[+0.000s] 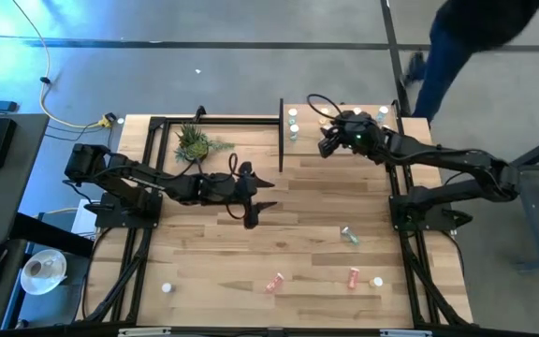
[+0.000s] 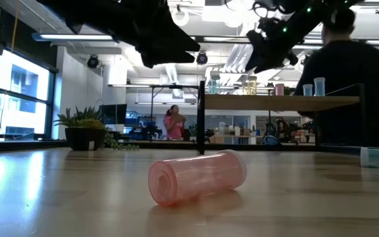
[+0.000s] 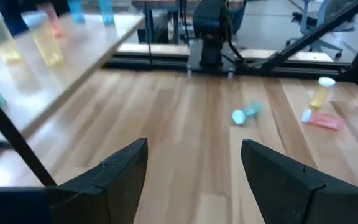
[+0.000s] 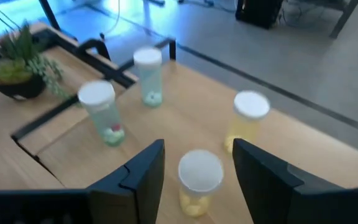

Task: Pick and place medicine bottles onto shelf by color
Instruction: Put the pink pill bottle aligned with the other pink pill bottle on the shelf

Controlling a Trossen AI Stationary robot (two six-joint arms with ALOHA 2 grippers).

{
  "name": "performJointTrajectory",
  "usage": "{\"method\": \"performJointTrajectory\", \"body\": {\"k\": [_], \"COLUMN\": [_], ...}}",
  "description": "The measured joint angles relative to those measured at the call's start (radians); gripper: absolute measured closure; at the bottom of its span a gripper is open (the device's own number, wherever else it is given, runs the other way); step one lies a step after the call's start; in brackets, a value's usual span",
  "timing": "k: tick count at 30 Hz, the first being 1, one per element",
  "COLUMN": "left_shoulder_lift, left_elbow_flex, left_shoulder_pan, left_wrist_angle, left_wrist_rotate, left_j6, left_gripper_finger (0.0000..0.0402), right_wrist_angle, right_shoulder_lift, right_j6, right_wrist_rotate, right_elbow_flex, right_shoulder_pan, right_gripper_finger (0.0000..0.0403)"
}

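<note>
Left on counter (image 1: pixel 251 253): we count a pink bottle (image 2: pixel 197 178) lying on its side, long axis toward 3 o'clock, plus a teal bottle (image 1: pixel 349 235) and others.
Left gripper (image 1: pixel 254 214): fingers open, empty, mid-counter.
Right gripper (image 4: pixel 194 165): fingers apart astride a standing yellow bottle (image 4: pixel 197 180), seemingly just placed.
Shelf (image 1: pixel 344 159), 1 o'clock: several bottles upright; sorting roughly half done, we judge.

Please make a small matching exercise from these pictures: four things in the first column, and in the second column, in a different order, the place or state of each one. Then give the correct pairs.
Column one:
1. right gripper
2. left gripper
3. pink bottle
4. potted plant

Column two:
A. lying on its side on the table
B. open, above the middle of the table
C. standing at the table's far edge, left of the shelf
D. open, over a yellow bottle standing on the shelf

Right pairs: 1-D, 2-B, 3-A, 4-C
</note>
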Motion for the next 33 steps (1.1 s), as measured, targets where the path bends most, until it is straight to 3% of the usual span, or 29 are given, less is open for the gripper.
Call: {"method": "performJointTrajectory", "body": {"k": [10, 21, 27, 33], "left_shoulder_lift": [0.000, 0.000, 0.000, 0.016], "left_elbow_flex": [0.144, 0.171, 0.179, 0.299], "left_shoulder_pan": [-0.114, -0.323, -0.407, -0.476], "left_wrist_angle": [-0.333, -0.386, -0.370, -0.448], "left_wrist_rotate": [-0.020, -0.114, -0.141, -0.196], "left_j6": [-0.136, -0.448, -0.476, -0.473], "left_gripper_finger": [0.0154, 0.0154, 0.0154, 0.0156], "right_wrist_angle": [0.000, -0.081, -0.112, -0.111], "right_shoulder_lift": [-0.123, -0.162, -0.158, -0.158], "right_j6": [-0.052, 0.045, 0.120, 0.173], "right_wrist_rotate": [-0.062, -0.067, -0.001, 0.003], "right_elbow_flex": [0.001, 0.002, 0.002, 0.002], "right_shoulder_pan": [0.078, 0.310, 0.414, 0.496], "right_gripper_finger": [0.0222, 0.0222, 0.0222, 0.0222]}}
